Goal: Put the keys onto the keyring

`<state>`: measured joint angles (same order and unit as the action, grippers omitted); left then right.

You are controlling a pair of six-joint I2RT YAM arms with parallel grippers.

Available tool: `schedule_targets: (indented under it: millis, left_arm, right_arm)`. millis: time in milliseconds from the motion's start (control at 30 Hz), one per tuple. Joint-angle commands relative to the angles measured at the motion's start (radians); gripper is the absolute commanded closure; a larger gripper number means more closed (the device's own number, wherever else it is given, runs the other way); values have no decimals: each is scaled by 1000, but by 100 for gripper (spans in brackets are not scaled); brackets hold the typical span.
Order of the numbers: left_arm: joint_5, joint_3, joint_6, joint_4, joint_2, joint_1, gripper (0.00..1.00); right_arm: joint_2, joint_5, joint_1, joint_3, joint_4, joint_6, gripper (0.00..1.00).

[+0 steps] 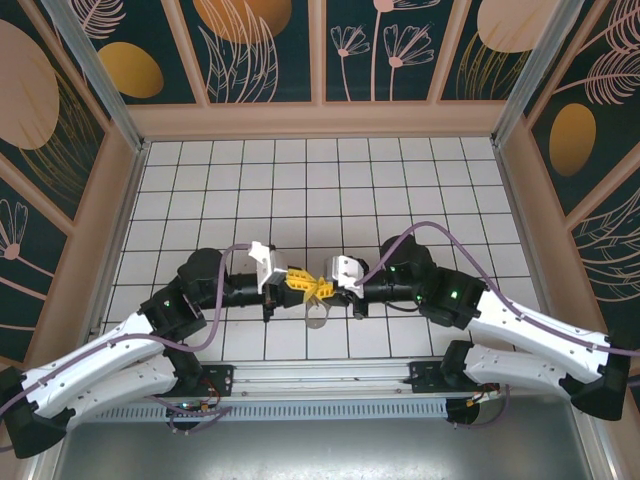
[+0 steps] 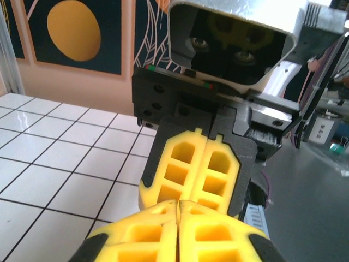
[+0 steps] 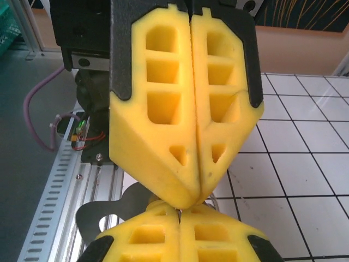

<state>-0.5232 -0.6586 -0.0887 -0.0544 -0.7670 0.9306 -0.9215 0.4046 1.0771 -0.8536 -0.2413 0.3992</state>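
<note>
My left gripper [image 1: 308, 284] and right gripper [image 1: 328, 289] meet tip to tip above the near tiles, both shut. The keyring [image 1: 318, 318] hangs as a grey loop just under their tips. In the right wrist view its dark strap [image 3: 101, 210] curves out below the left gripper's yellow fingers [image 3: 163, 142]. A thin wire of its metal ring [image 3: 214, 201] shows beside my right gripper [image 3: 179, 210], with a sliver of metal in that gripper's seam. The left wrist view has my left gripper [image 2: 180, 202] pressed against the right fingers [image 2: 218, 169]. The keys are hidden.
White tiled floor [image 1: 300, 180] stretches behind the grippers to the patterned walls. An aluminium rail [image 1: 320, 378] runs along the near edge between the arm bases. Purple cables [image 1: 410, 235] arch over both wrists.
</note>
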Motion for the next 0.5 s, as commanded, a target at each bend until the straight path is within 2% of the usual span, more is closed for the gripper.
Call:
schedule_targets:
  millis: [0, 67, 267, 400, 467]
  left_arm:
    - [25, -7, 29, 103, 2, 1, 92]
    - [32, 8, 26, 96, 20, 2, 87]
    - [36, 26, 22, 96, 42, 1, 84]
    - [35, 32, 25, 88, 48, 2, 87]
    - [35, 38, 25, 79, 52, 2, 99]
  right_arm:
    - [13, 16, 6, -61, 19, 24, 100]
    - [14, 17, 7, -62, 14, 25, 100]
    - [9, 30, 6, -60, 23, 26, 100]
    - [8, 36, 7, -59, 33, 23, 100]
    - [7, 39, 6, -60, 33, 21, 100]
